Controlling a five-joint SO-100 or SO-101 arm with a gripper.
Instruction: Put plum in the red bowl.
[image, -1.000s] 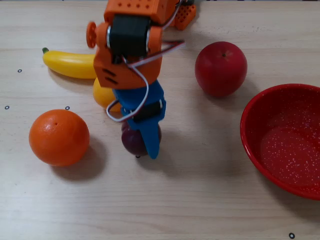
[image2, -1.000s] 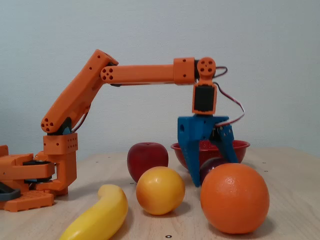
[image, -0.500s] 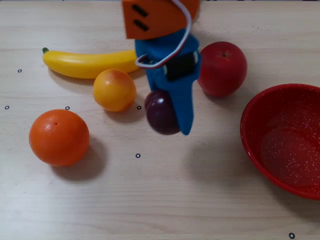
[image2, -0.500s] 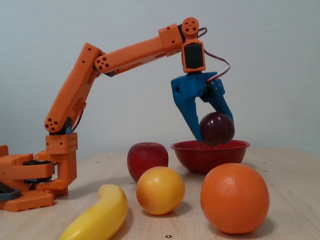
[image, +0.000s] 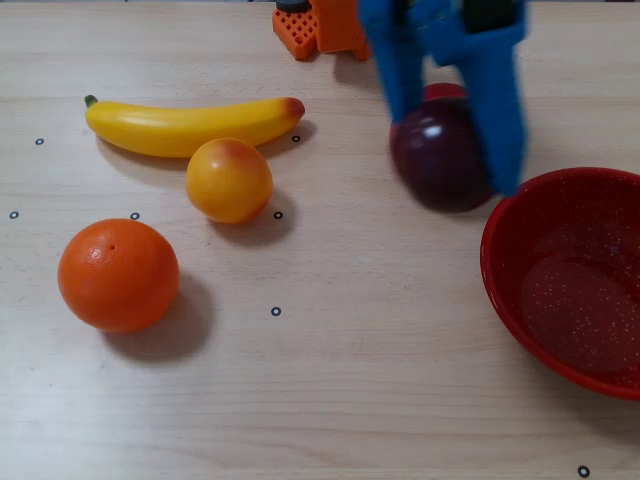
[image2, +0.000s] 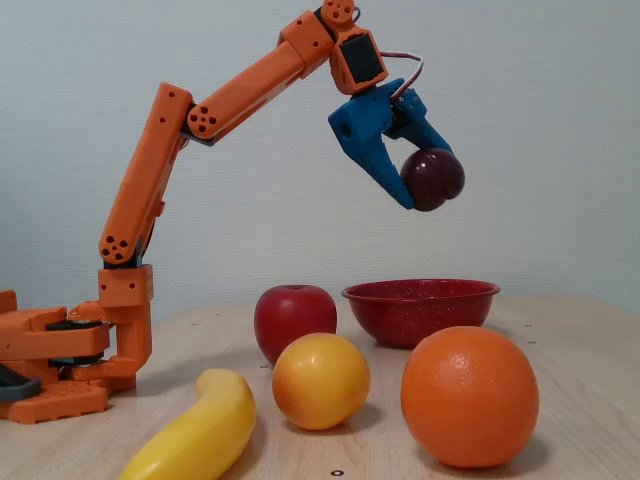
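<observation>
My blue gripper (image: 455, 150) (image2: 432, 192) is shut on the plum (image: 440, 157) (image2: 433, 180), a small glossy dark purple fruit. In the fixed view the plum hangs high in the air, well above the table and above the red bowl (image2: 420, 310). In the overhead view the red bowl (image: 570, 275), with white speckles inside, sits at the right edge, and the plum appears just left of its rim. The bowl is empty.
A yellow banana (image: 190, 125), a yellow-orange peach-like fruit (image: 229, 180) and an orange (image: 118, 275) lie on the left of the wooden table. A red apple (image2: 295, 320) stands left of the bowl, mostly hidden under the gripper from overhead. The orange arm base (image2: 60, 360) stands at the back.
</observation>
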